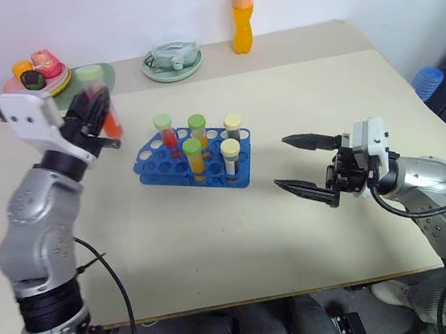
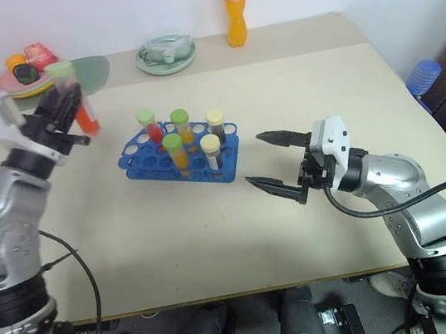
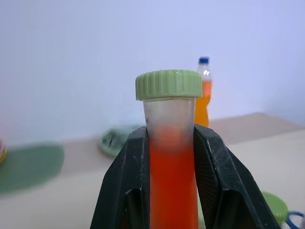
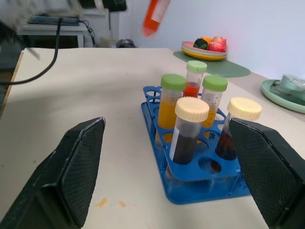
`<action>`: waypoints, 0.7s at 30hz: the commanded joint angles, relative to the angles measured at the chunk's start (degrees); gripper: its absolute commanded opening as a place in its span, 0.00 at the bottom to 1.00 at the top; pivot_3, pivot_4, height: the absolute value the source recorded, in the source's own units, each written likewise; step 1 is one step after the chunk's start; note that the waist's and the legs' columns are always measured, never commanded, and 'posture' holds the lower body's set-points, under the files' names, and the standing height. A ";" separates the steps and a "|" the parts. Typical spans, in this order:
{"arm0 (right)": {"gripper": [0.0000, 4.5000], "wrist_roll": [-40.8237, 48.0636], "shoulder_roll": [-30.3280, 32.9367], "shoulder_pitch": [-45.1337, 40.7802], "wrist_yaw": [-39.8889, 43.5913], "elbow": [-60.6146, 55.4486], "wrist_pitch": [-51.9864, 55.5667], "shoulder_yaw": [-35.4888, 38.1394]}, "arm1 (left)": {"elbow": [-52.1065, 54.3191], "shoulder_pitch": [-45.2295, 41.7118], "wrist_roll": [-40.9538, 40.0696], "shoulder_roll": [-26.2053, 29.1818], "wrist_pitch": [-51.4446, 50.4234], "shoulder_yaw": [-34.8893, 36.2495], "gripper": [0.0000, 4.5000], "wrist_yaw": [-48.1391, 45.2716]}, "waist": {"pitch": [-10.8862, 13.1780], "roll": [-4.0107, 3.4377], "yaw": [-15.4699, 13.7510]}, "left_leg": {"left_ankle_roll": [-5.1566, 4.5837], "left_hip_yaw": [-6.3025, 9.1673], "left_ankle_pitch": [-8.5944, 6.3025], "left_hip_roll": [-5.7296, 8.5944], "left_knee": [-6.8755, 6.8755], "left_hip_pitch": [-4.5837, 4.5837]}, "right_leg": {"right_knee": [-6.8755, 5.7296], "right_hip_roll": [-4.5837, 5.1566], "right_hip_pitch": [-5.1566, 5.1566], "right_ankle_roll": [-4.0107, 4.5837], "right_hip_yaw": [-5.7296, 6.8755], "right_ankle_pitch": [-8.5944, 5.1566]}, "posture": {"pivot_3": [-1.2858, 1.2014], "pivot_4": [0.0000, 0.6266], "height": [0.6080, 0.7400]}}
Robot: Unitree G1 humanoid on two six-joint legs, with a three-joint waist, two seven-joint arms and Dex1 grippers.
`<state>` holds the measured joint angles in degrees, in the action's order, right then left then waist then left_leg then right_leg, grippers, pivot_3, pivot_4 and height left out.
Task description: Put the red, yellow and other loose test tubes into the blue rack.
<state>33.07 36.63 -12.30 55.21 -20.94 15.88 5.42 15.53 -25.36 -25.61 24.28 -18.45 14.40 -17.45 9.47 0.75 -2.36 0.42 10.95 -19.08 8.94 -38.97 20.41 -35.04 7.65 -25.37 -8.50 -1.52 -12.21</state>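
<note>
My left gripper (image 1: 96, 112), raised at ten o'clock of the blue rack (image 1: 193, 161), pinches a red test tube (image 3: 172, 157) upright; right gripper (image 1: 305, 168) spread, level.

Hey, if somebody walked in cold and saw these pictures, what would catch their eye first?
Probably the left gripper, shut on a green-capped tube of orange-red liquid and holding it up in the air to the left of the blue rack. Next, the rack in the middle of the table, with five capped tubes standing in it. The right gripper hangs open beside the rack.
</note>
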 commanded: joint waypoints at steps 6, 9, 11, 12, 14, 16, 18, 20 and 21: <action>0.94 1.35 0.14 2.45 -3.03 -5.18 -0.34 3.02 | -10.56 2.56 7.21 -4.75 24.60 -5.34 0.15 -9.32 | 0.00 0.00 0.00 | -0.04 0.00 -0.02 0.00 -0.01 0.00 | 0.01 0.00 0.00 0.00 0.00 0.00 | 0.52 0.24 1.00; 0.94 1.28 0.24 3.02 -3.54 -5.62 -0.42 3.34 | -15.39 3.81 8.79 -5.71 31.53 -5.90 0.15 -12.00 | 0.00 0.00 0.03 | -0.05 -0.01 -0.02 0.00 -0.01 0.00 | 0.01 0.00 -0.01 0.00 0.00 0.00 | 0.52 0.24 1.00; 0.94 1.29 0.31 3.41 -3.85 -6.01 -0.39 3.60 | -18.25 4.25 8.77 -6.65 34.81 -5.88 0.15 -12.92 | 0.00 0.00 0.01 | -0.05 0.00 -0.02 0.00 -0.01 0.00 | 0.01 -0.01 0.00 0.00 0.00 0.00 | 0.52 0.24 1.00; 0.94 1.32 0.33 3.54 -3.97 -6.16 -0.37 3.68 | -19.42 4.36 8.85 -6.89 36.15 -5.98 0.15 -13.44 | 0.00 0.00 -0.01 | -0.05 0.00 -0.02 0.00 -0.02 0.00 | 0.01 0.00 0.00 0.00 0.00 0.00 | 0.52 0.24 1.00; 0.94 1.35 0.38 3.72 -4.17 -6.36 -0.35 3.78 | -22.13 4.50 10.22 -7.05 39.26 -6.48 0.15 -14.05 | 0.00 0.00 -0.03 | -0.06 0.00 -0.03 0.00 -0.05 0.01 | 0.01 0.00 0.00 -0.01 0.00 0.00 | 0.52 0.24 1.00; 0.94 1.29 0.44 3.92 -4.29 -6.50 -0.43 3.85 | -24.90 4.01 11.16 -7.65 41.67 -6.61 0.15 -13.64 | 0.00 0.00 -0.05 | -0.07 -0.01 -0.03 0.00 -0.06 0.01 | 0.01 0.00 0.01 -0.01 0.00 0.00 | 0.52 0.24 1.00; 0.94 1.26 0.57 4.01 -4.51 -6.64 -0.51 4.10 | -28.72 3.04 12.53 -8.42 44.59 -7.03 0.15 -13.24 | 0.00 0.00 -0.05 | -0.08 -0.01 -0.04 0.00 -0.05 0.00 | 0.01 0.00 0.02 -0.01 0.00 0.00 | 0.52 0.24 1.00; 0.94 1.13 0.75 3.98 -4.59 -6.59 -0.68 4.39 | -31.63 2.18 13.07 -9.23 46.16 -7.37 0.15 -13.20 | 0.00 0.00 -0.04 | -0.08 -0.01 -0.04 0.00 -0.06 0.00 | 0.01 0.00 0.02 -0.01 0.01 0.00 | 0.52 0.24 1.00; 0.94 1.12 0.79 3.94 -4.62 -6.54 -0.72 4.51 | -32.84 1.76 13.26 -9.60 46.61 -7.27 0.15 -12.86 | 0.00 0.01 -0.05 | -0.08 -0.01 -0.04 0.01 -0.06 0.00 | 0.01 0.00 0.02 -0.01 0.01 0.00 | 0.52 0.24 1.00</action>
<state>33.45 36.89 -8.16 50.87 -25.02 15.94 8.12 -17.27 -22.05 -12.90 14.64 25.80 7.36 -30.87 9.47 0.76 -2.41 0.33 10.94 -19.11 8.94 -39.03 20.41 -35.03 7.65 -25.36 -8.51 -1.51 -12.21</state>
